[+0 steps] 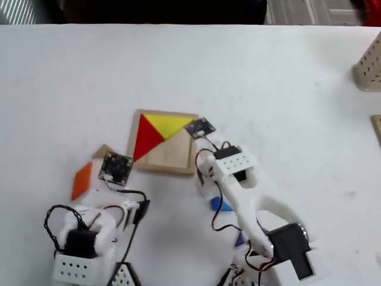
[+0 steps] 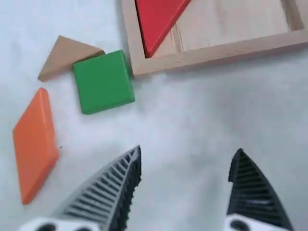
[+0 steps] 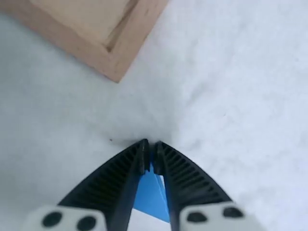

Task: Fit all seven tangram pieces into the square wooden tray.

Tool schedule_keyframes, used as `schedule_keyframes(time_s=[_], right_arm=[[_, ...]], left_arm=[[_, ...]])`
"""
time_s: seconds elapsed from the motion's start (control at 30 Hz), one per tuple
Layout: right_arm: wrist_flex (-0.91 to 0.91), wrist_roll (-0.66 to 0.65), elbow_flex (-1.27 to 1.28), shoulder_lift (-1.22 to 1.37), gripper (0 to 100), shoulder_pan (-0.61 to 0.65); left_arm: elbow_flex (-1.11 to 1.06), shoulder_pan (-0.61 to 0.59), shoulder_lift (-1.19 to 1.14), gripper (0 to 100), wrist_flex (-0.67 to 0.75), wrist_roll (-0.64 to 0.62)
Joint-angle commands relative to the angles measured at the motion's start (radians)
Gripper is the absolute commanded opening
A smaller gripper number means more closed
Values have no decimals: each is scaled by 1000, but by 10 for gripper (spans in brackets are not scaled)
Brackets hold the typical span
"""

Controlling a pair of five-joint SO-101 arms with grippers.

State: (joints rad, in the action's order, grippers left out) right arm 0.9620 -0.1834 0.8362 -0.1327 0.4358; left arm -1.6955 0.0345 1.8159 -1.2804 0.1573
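Closed right claw point(image 3: 150, 144) mostly hides the blue piece point(image 3: 152, 198).

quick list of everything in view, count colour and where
wooden tray: 1, light wood, on table
red triangle: 1, red, in tray
yellow triangle: 1, yellow, in tray
green square: 1, green, by tray corner
tan triangle: 1, tan, against green square
orange parallelogram: 1, orange, on table
blue piece: 1, blue, in right gripper
purple piece: 1, purple, under an arm
perforated block: 1, wood, table's right edge
left gripper: 1, grey-black, open above table
right gripper: 1, black, holding blue piece
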Motion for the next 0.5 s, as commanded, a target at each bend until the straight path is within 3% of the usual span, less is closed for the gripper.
schedule_keyframes(time_s=[0.0,0.13,0.27,0.47], right_arm=[[16,-14,2,-24,25,-27],[16,-14,2,-24,25,-27],[16,-14,0,-24,25,-25],[16,-14,0,-24,25,-25]], left_arm=[[3,25,8,300,-5,6],[5,70,8,301,17,3],[8,74,8,301,137,8],[95,70,8,301,95,8]])
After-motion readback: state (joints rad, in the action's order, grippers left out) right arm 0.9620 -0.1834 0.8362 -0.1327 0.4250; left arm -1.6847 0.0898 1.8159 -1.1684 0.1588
